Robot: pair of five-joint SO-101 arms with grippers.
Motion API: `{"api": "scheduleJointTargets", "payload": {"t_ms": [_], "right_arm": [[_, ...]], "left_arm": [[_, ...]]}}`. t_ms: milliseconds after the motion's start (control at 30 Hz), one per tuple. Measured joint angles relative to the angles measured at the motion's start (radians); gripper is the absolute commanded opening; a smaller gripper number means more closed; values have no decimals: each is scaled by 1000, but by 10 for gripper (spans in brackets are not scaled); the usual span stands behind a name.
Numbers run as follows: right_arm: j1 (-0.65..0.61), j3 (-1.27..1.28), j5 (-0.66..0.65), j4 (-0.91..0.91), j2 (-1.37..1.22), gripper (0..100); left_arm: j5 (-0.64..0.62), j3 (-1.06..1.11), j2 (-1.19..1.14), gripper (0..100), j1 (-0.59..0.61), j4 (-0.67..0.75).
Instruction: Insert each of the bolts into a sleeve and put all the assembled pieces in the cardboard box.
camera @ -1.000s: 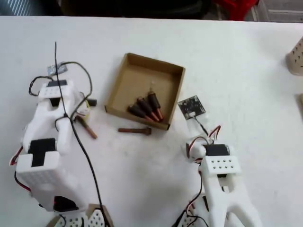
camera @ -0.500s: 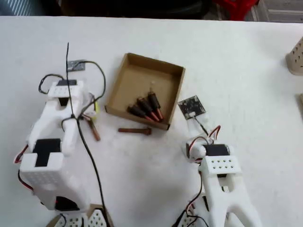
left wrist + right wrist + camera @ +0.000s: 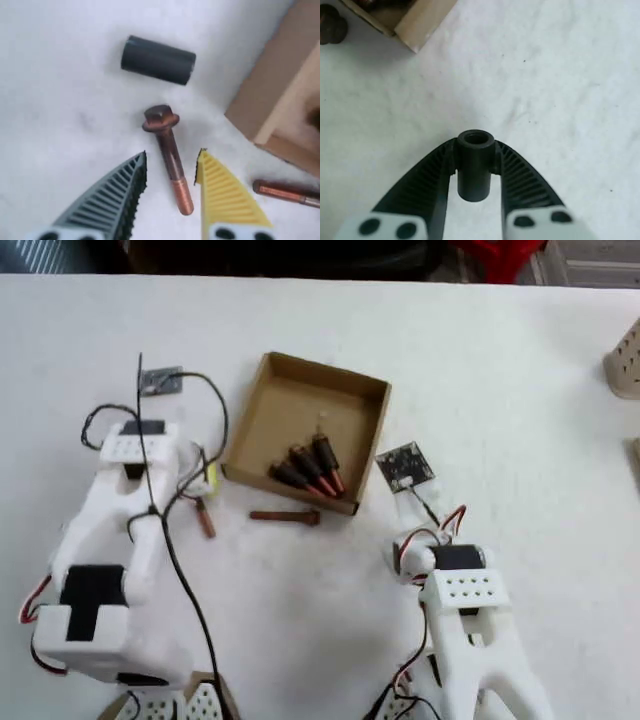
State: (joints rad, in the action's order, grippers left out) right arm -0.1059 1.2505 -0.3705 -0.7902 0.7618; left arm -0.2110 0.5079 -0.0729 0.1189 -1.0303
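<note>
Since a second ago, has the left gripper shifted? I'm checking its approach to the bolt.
Yes. In the high view the left gripper has shifted toward the cardboard box, and now flanks the bolt.

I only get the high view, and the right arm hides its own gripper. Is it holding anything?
Observer: Yes. The right gripper is shut on a black sleeve, pinched by its sides with the open end towards the wrist camera.
Operator: Has the left one grabbed the bolt under it?
Observer: Not yet. The left gripper is open, its jaws on either side of the bolt, which lies flat.
Operator: Is there a sleeve for that bolt?
Observer: Yes. A second black sleeve lies on its side just past the bolt's head, not touching it.
</note>
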Motion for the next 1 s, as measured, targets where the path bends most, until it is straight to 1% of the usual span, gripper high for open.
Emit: {"api": "scheduleJointTargets", "payload": {"t_ms": [100, 267, 400, 533, 600, 700, 767, 833, 1000], "right_arm": [[0, 0, 0, 0, 0, 17], [0, 0, 0, 0, 0, 17], [0, 0, 0, 0, 0, 17], [0, 0, 0, 0, 0, 17], [0, 0, 0, 0, 0, 17], [0, 0, 0, 0, 0, 17], [0, 0, 0, 0, 0, 17], [0, 0, 0, 0, 0, 17], [-6, 6, 0, 0, 0, 17]], "left_arm": [[-2, 34, 15, 193, -17, 0], [-106, 29, -17, 192, -17, -9], [-160, -35, -114, 189, 15, -14], [-187, -140, -196, 186, 18, -78], [-189, -170, -221, 152, 18, -81], [-189, -180, -227, 13, 15, -81], [-189, -192, -229, 38, 8, -78], [-190, -196, -230, 16, 0, -77], [-190, -196, -230, 20, -2, -77]]}}
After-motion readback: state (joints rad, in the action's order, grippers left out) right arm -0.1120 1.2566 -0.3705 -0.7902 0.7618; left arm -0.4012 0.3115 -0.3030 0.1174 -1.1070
